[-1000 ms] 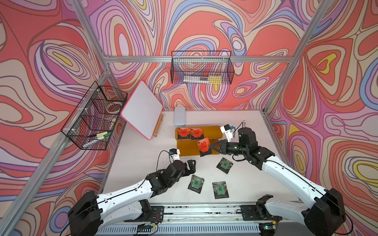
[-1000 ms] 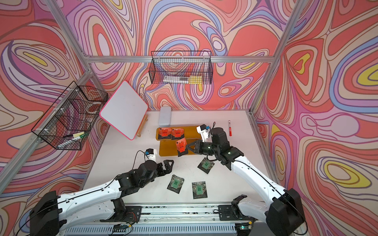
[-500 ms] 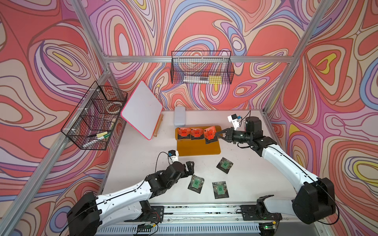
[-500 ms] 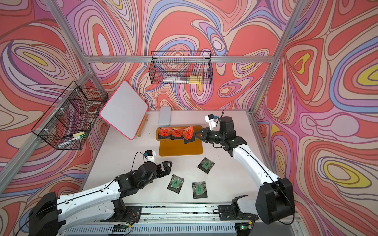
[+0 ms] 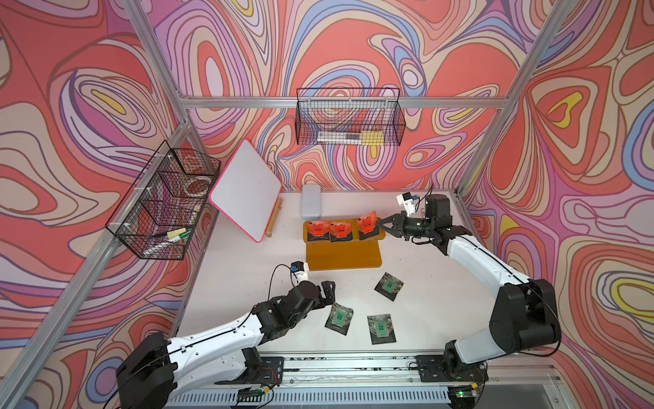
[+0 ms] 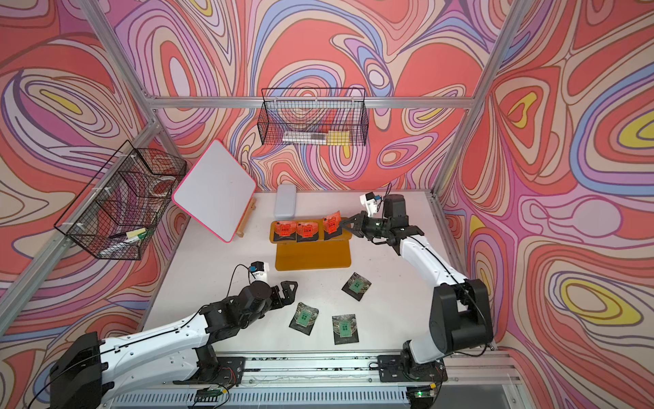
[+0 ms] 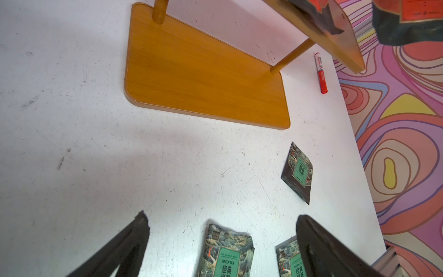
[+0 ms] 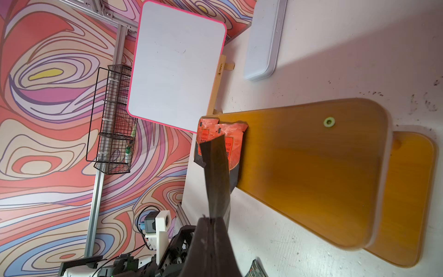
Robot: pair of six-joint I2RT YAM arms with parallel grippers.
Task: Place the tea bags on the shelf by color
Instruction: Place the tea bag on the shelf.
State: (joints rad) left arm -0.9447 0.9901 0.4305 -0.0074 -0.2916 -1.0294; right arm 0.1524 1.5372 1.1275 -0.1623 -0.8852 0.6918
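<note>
Starting with both top views, a tilted orange bag (image 5: pixel 367 226) is pinched by the right gripper (image 5: pixel 380 223) over the shelf's (image 5: pixel 343 260) upper tier, beside two orange bags (image 5: pixel 317 231) laid there. Three green bags (image 5: pixel 388 286) are seen in front of the shelf, by the wide-spread left gripper (image 5: pixel 327 295). In the left wrist view one green bag (image 7: pixel 227 251) is framed between wide fingers (image 7: pixel 134 237); in the right wrist view the orange bag (image 8: pixel 215 172) is clamped edge-on.
</note>
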